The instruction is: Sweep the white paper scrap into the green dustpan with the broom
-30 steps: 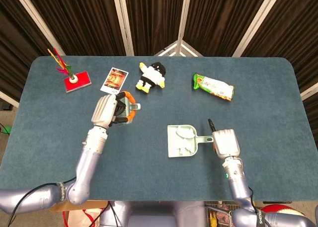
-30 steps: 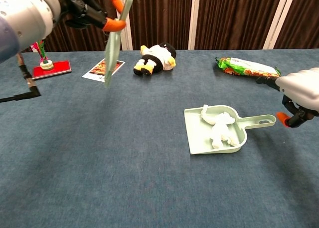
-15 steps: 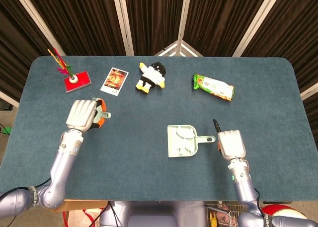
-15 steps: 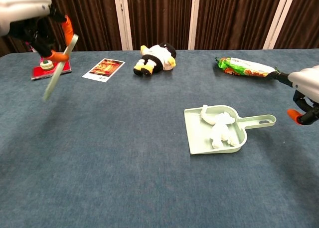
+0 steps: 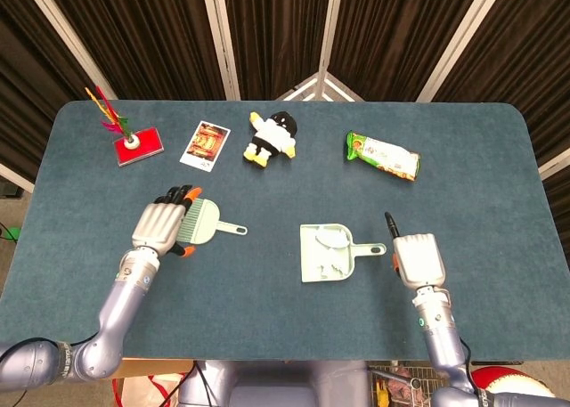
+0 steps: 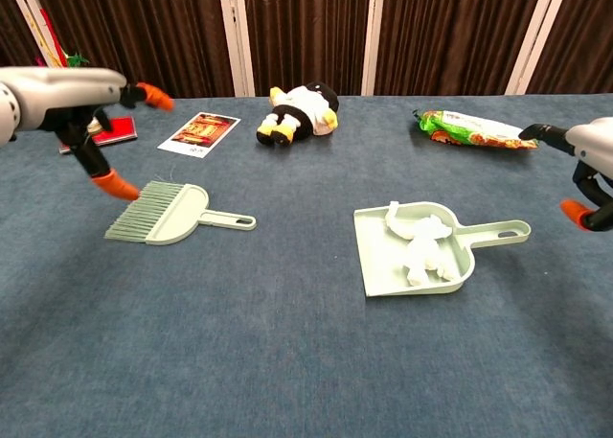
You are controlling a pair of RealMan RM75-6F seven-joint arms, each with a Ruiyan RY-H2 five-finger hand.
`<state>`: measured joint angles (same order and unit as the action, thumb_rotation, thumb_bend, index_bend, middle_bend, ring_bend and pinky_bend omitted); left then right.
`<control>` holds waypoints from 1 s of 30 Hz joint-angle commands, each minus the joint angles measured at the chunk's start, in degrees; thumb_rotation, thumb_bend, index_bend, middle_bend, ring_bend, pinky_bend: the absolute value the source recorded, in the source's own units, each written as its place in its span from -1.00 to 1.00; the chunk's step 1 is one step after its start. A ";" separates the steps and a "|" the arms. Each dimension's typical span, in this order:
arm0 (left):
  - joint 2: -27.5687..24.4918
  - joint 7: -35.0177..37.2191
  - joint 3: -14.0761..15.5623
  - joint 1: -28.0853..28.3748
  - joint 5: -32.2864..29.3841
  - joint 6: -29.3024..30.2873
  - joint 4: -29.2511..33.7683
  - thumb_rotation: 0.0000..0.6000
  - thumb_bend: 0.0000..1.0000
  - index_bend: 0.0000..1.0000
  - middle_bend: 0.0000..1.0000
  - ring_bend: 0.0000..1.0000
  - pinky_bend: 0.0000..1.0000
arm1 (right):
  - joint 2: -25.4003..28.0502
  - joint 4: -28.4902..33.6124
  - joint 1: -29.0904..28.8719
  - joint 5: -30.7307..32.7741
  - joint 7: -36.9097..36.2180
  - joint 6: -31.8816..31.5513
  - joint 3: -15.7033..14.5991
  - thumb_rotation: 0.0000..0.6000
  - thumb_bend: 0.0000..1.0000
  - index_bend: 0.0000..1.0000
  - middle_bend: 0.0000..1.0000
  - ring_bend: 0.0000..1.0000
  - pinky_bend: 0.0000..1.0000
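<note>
The white paper scrap is seen lying inside the green dustpan, which rests flat toward the near right of the worktop with its handle pointing at the right edge. From this the sweep is judged done.

Beside that handle, but apart from it, the right hand is held empty, its fingers loosely apart.

Toward the left edge, the broom, carried in the air half a second ago, has been laid flat on the worktop. The left hand has been opened and hovers over the bristle end, gripping nothing.

Along the far edge a plush penguin, a snack packet and a card lie untouched.
</note>
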<state>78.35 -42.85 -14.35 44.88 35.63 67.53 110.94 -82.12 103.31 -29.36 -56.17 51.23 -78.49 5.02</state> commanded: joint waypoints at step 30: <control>-15.28 30.79 26.78 -37.24 49.94 26.33 -11.52 1.00 -1.00 -1.00 -1.00 -1.00 -1.00 | 19.15 -5.06 23.58 -31.88 -40.33 -15.99 -15.35 1.00 -0.47 -1.00 -1.00 -1.00 -1.00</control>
<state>63.19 -13.97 12.21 8.90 85.24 93.31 100.24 -63.35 98.72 -6.62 -87.64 12.05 -94.09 -10.21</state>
